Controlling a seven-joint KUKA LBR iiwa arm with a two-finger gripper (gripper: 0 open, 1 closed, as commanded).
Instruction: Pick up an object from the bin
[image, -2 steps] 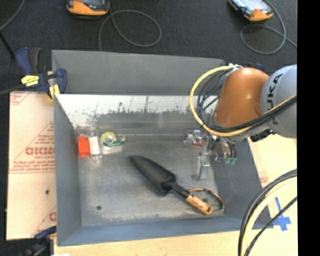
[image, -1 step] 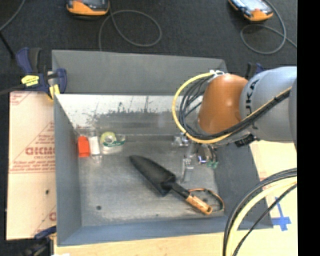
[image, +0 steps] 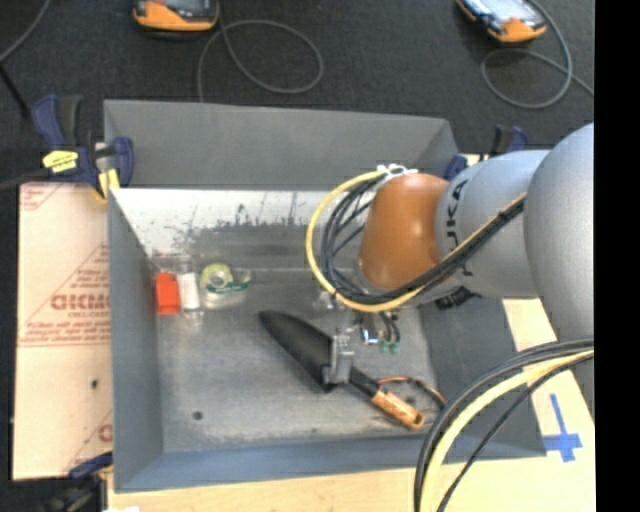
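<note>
So, my pincer (image: 341, 368) is down low in the bin (image: 140, 400), sitting right on top of a black garden trowel. It lies flat on the floor. The broad pointed blade runs out from under my pincer away from my arm, and the thin handle (image: 398, 407) with its orange-brown tip trails off the other way, toward the near wall. I honestly can't tell whether my pincer is open or closed, my own wrist and cables are in the way.

My guess is this thing is light and fairly stiff, probably metal with a wooden handle, so no worries about breaking it. The blade looks smooth and flat and hugs the floor, so I'd expect it to slip or just get pushed around. The neck where blade meets handle, right under my pincer, looks like the best place to take hold: narrow enough to close around and near the balance point, so it shouldn't swing much.

A small orange-and-white block (image: 170, 292) and a clear roll of tape (image: 222, 280) sit well apart from my pincer, beyond the blade's tip, so nothing's crowding me.
</note>
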